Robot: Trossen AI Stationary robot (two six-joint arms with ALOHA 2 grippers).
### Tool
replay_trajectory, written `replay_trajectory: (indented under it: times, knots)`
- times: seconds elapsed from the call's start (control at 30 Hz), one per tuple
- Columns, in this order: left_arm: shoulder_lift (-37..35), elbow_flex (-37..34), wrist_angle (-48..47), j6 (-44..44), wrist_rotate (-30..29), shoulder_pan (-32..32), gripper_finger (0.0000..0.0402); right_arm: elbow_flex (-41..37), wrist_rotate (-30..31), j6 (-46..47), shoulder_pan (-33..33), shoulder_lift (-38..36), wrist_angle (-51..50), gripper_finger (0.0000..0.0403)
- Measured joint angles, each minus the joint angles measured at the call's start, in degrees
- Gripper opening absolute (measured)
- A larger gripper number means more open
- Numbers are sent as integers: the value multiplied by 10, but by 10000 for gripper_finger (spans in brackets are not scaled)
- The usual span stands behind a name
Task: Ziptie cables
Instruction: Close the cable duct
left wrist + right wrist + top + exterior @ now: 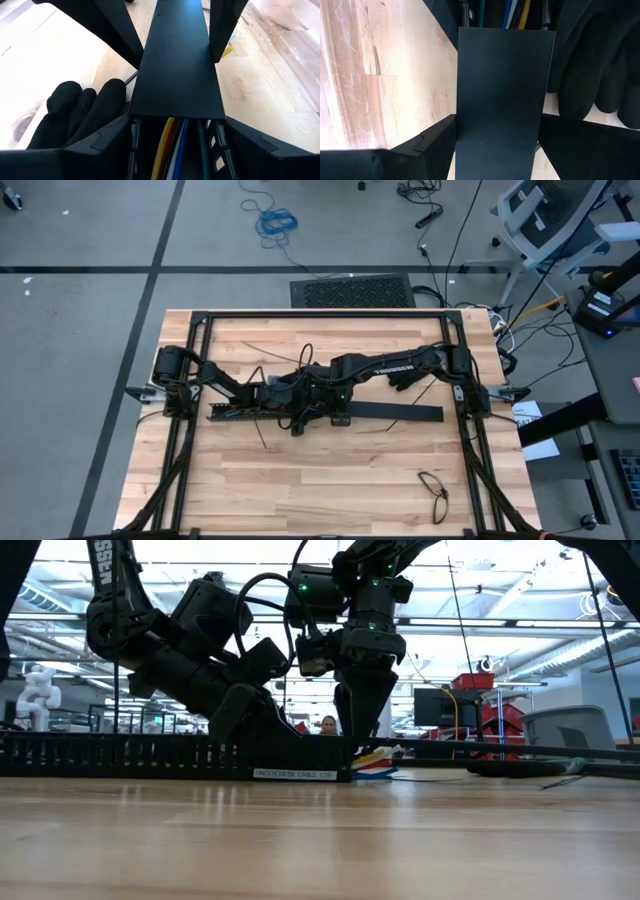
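Wooden surface [340, 480], both arms meeting at its middle. Long black slotted duct [120, 755] lies across it, flat black lid [177, 65] on top. Left end effector [175, 132] straddles the duct, fingers spread either side of it where the lid ends. Right end effector [497, 135] straddles the lid, fingers spread on both edges, facing the left one. Cables [172, 145] yellow, blue, green, run inside the duct under the lid; coloured ends [375, 762] poke out beside the label. Pair of eyeglasses [433, 488] lies near the right front corner.
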Motion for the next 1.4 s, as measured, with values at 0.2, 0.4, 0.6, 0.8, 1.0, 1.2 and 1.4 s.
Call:
replay_trajectory:
  times: [0.2, 0.4, 0.6, 0.8, 1.0, 1.2, 1.4]
  knots:
    - [0, 1, -4, -1, 18, 1, 280, 0, -4, -1, 1, 0, 0, 256]
    - [-1, 7, -21, 1, 19, 2, 308, 1, -13, -1, 1, 0, -8, 256]
    - [-1, 12, -23, 2, 24, -1, 320, 2, -40, -6, 4, 0, -26, 256]
    - [-1, 12, -22, 3, 24, -1, 320, 2, -39, -9, 4, 0, -23, 256]
    - [-19, 12, -28, 1, 24, -1, 320, 2, -33, -10, 4, 0, -20, 256]
    - [-26, 13, -47, -14, 28, -1, 320, 2, -27, -15, 4, -1, -15, 256]
    - [-26, 13, -66, -31, 34, -3, 320, 1, -28, -17, 4, 0, -17, 256]
